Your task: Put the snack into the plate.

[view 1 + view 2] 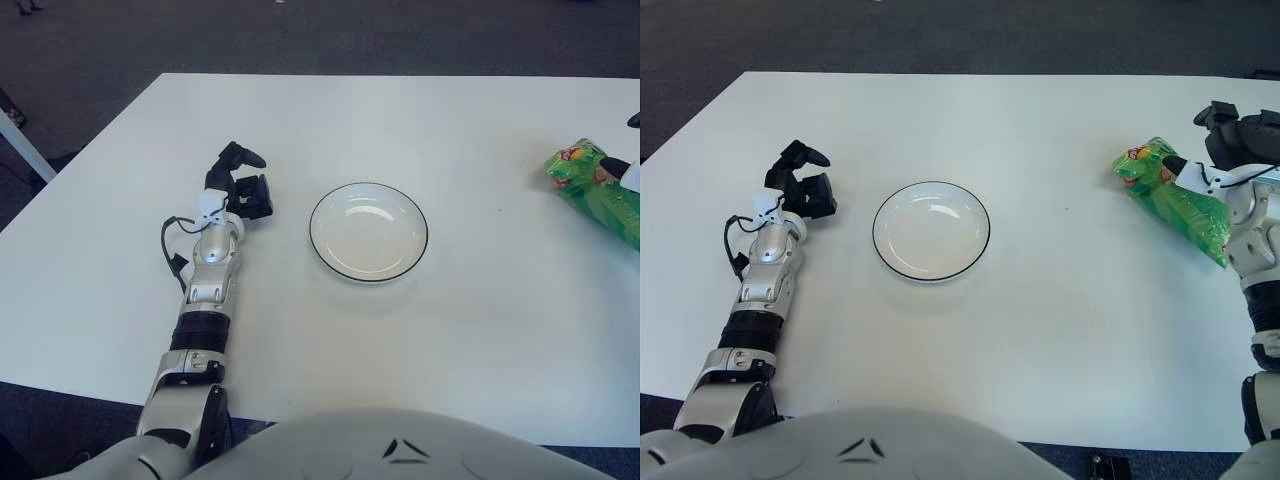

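Note:
A white plate (pixel 368 231) with a dark rim sits empty at the middle of the table. The snack, a green bag (pixel 1175 205), lies at the table's right edge, also seen in the left eye view (pixel 600 195). My right hand (pixel 1225 140) is at the bag's far right end. Its fingers are spread, and one black-tipped finger (pixel 1176 166) lies across the top of the bag; the others stand clear of it. My left hand (pixel 238 185) shows left of the plate, fingers relaxed and holding nothing.
The white table (pixel 400 340) reaches from edge to edge of both views, with dark carpet beyond its far edge. My left forearm (pixel 205 300) stretches along the table's left part. A cable loops beside the left wrist.

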Robot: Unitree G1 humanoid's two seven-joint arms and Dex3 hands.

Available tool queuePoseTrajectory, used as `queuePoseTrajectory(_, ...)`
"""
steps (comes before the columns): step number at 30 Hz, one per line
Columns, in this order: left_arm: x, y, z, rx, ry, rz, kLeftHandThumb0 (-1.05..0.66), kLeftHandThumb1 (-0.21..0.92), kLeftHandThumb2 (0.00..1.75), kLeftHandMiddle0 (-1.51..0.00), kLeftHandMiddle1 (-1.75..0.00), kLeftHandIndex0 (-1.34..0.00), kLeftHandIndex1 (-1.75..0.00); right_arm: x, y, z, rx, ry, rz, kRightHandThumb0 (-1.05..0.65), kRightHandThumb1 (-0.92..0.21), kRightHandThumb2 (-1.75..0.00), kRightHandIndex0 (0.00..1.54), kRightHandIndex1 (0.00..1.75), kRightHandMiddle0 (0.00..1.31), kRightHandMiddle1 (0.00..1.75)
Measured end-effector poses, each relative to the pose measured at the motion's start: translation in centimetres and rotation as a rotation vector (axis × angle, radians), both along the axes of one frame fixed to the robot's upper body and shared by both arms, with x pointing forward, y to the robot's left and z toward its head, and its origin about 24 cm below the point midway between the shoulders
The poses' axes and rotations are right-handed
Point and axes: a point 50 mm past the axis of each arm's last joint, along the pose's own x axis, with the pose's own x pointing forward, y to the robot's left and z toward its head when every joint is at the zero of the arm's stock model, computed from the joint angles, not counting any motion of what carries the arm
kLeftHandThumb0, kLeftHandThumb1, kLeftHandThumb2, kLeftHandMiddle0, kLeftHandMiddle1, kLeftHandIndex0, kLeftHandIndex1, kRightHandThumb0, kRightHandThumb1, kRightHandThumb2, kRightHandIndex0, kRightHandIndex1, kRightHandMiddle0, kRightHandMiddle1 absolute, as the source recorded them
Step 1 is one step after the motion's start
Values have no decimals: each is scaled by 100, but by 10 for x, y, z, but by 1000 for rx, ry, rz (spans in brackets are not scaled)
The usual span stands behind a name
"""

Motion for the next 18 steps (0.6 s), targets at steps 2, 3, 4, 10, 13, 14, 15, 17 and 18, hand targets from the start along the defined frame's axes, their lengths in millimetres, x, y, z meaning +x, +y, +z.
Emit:
queuePoseTrajectory(2,0,2,-1,1,6,-1,-51,26,139,-139,-175,-66,-175,0,4,-2,26,9,-4,-105,-92,-100,0,18,0,43)
queuePoseTrajectory(3,0,3,-2,2,8,2,-51,25,140,-139,-175,-67,-175,0,6,-3,37,18,-7,-105,-92,-101,0,16,0,39)
queuePoseTrajectory(4,1,3,-2,3,10,4,-51,24,142,-140,-175,-68,-175,-1,8,-3,45,26,-11,-105,-92,-102,0,15,0,36)
queuePoseTrajectory(10,1,7,-2,13,5,26,-53,20,147,-142,-175,-72,-175,-2,15,-5,87,81,-26,-105,-92,-105,0,4,0,21)
queuePoseTrajectory(13,1,9,-3,14,8,36,-54,19,147,-142,-175,-72,-175,-2,18,-5,88,99,-25,-105,-92,-105,0,1,0,17)
queuePoseTrajectory(14,1,9,-3,14,9,40,-54,19,147,-142,-175,-72,-175,-2,18,-5,85,105,-25,-105,-92,-105,0,1,0,16)
queuePoseTrajectory(15,0,10,-3,13,9,43,-54,19,147,-141,-175,-72,-175,-1,19,-5,82,114,-25,-105,-92,-105,0,0,0,15)
queuePoseTrajectory(17,0,10,-3,14,9,44,-53,20,147,-141,-175,-72,-175,-1,20,-6,81,130,-23,-105,-92,-105,0,0,0,15)
queuePoseTrajectory(18,0,10,-3,14,9,44,-53,20,146,-140,-175,-71,-175,-1,21,-7,81,138,-22,-105,-92,-105,0,0,0,16)
